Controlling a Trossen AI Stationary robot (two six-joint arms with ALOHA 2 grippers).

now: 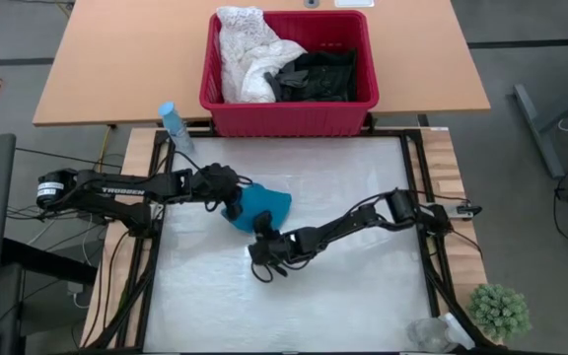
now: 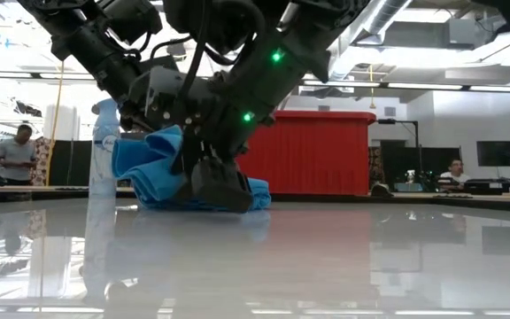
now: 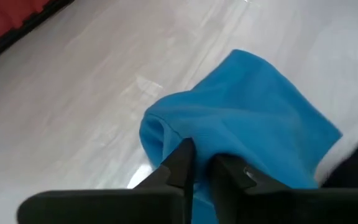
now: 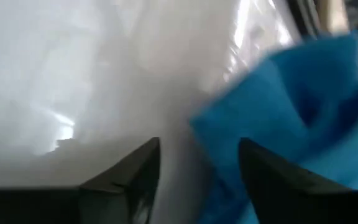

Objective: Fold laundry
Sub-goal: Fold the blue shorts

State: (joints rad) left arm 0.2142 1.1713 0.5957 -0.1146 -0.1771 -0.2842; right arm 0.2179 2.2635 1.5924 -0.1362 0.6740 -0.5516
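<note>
The small teal garment (image 1: 260, 207) lies bunched on the white table surface (image 1: 343, 296), a little left of centre in the high view, just below the red basket (image 1: 289, 110) that sits at the top centre. The left gripper (image 1: 231, 200) comes in from the left edge and meets the garment's left side; in the left wrist view its two fingers (image 3: 179, 163) stand nearly together with a fold of the teal cloth (image 3: 247, 118) pinched between them. The right gripper (image 1: 264, 258) reaches in from the right and sits just below the garment, low over the table; in the right wrist view its fingers (image 4: 129, 171) are spread apart with an edge of the teal cloth (image 4: 291, 112) showing between them, just beside one finger and not gripped. In the basket, a white lacy garment (image 1: 247, 54) fills the left part and black garments (image 1: 319, 74) the right. A pale spray bottle (image 1: 174, 126) stands by the basket's lower left corner.
</note>
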